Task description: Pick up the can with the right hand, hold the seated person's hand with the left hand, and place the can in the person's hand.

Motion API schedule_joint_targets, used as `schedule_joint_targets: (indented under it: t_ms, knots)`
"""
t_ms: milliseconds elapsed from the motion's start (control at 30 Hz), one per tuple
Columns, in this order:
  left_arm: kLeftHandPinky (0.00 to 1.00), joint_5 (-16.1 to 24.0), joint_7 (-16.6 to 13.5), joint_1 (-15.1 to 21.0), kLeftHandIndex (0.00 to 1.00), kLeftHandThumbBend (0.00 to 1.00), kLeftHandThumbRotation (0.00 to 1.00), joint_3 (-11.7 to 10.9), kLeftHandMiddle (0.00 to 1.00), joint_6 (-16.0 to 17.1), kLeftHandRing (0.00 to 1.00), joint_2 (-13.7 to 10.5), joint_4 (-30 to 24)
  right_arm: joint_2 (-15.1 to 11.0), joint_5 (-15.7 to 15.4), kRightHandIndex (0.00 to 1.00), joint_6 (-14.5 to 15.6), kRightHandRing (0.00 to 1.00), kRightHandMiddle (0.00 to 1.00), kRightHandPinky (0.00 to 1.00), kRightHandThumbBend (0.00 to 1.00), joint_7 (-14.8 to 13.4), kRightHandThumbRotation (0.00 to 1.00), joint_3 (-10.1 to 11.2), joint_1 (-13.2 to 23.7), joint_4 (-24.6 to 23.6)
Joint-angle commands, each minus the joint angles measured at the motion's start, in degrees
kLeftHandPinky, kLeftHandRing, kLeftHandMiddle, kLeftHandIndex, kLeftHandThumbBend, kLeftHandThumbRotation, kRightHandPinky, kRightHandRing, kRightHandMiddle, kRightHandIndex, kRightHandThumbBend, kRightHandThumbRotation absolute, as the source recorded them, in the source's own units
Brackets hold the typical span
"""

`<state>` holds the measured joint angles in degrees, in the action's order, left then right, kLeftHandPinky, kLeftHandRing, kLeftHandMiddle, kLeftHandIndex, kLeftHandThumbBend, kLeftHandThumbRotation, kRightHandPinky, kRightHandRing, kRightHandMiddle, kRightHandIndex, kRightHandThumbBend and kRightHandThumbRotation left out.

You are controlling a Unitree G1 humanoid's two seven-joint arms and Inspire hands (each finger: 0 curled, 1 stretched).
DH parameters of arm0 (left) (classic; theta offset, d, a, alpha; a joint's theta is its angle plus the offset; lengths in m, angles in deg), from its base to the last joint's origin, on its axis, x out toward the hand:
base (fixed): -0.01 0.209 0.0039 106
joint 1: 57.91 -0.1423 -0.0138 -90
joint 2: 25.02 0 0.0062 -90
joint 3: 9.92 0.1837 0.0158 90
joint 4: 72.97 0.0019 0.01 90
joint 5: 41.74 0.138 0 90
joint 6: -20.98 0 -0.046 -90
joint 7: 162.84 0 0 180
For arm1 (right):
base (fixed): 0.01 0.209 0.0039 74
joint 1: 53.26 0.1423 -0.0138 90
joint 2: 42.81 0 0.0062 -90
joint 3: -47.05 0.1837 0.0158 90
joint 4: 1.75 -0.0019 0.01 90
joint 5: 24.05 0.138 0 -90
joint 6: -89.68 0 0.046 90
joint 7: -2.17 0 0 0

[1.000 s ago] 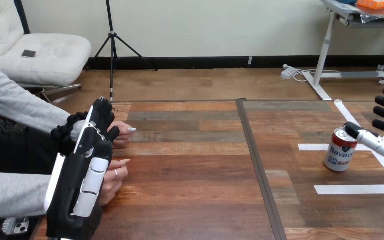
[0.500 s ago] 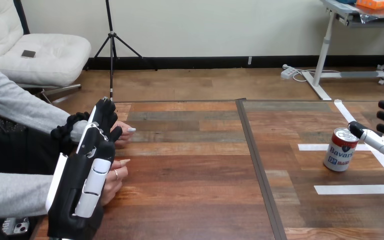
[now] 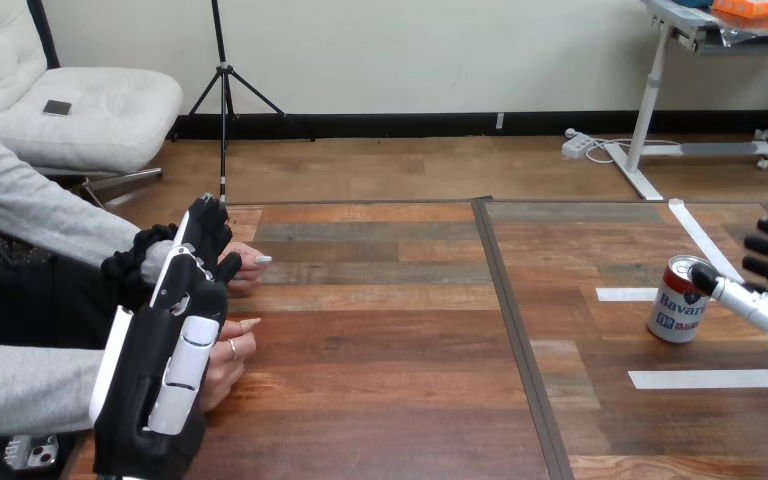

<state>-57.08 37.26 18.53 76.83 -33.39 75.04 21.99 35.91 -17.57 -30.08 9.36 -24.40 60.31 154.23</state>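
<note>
Can, red and white, stands upright at the right of the tabletop; it looks light, smooth and easy to dent or tip, so a gentle wrap round its mid-body seems the safest hold. The right hand is open just right of it, thumb by the rim, gripping nothing. The left hand, fingers straight, stands beside the person's hands at the left.

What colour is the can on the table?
The metal can is white with a red upper band, head view.

A wooden table bears white tape strips.
</note>
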Motion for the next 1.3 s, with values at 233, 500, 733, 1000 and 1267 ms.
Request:
schedule_joint_targets:
  t_ms: [233, 500, 733, 1000, 1267]
  knots:
    - [0.97, -0.4, 0.7, 2.6, 0.98, 0.66, 0.84, -0.7, 1.00, 0.9, 1.00, -0.3, -1.1, -1.3, -1.2, 0.87, 0.9, 0.85, 0.85, 0.79, 1.00, -1.1, 0.19, -0.9, 7.3, 1.9]
    - [0.98, -0.2, 0.6, 2.4, 0.98, 0.65, 0.84, -0.7, 1.00, 0.9, 1.00, -0.3, -1.4, -1.1, -1.4, 0.88, 3.3, 0.85, 0.86, 0.79, 1.00, -0.9, 0.19, -1.2, 8.7, 3.1]
    - [0.98, -0.2, 0.9, 2.5, 0.98, 0.64, 0.84, -0.8, 1.00, 1.0, 1.00, -0.5, -1.0, -1.0, -2.3, 0.89, 4.9, 0.86, 0.87, 0.80, 1.00, -1.0, 0.20, -2.0, 9.8, 4.0]
    - [0.98, -0.6, 1.6, 2.7, 0.98, 0.66, 0.84, -0.9, 1.00, 1.4, 1.00, -0.9, -0.5, -0.5, -3.1, 0.88, 6.6, 0.86, 0.86, 0.79, 1.00, -1.5, 0.17, -2.7, 10.9, 4.6]
    - [0.99, -0.1, 1.0, 1.9, 0.98, 0.66, 0.84, -0.9, 1.00, 0.2, 1.00, -0.8, -2.2, -0.2, -4.6, 0.88, 8.1, 0.85, 0.86, 0.78, 1.00, -2.5, 0.17, -3.9, 11.9, 5.3]
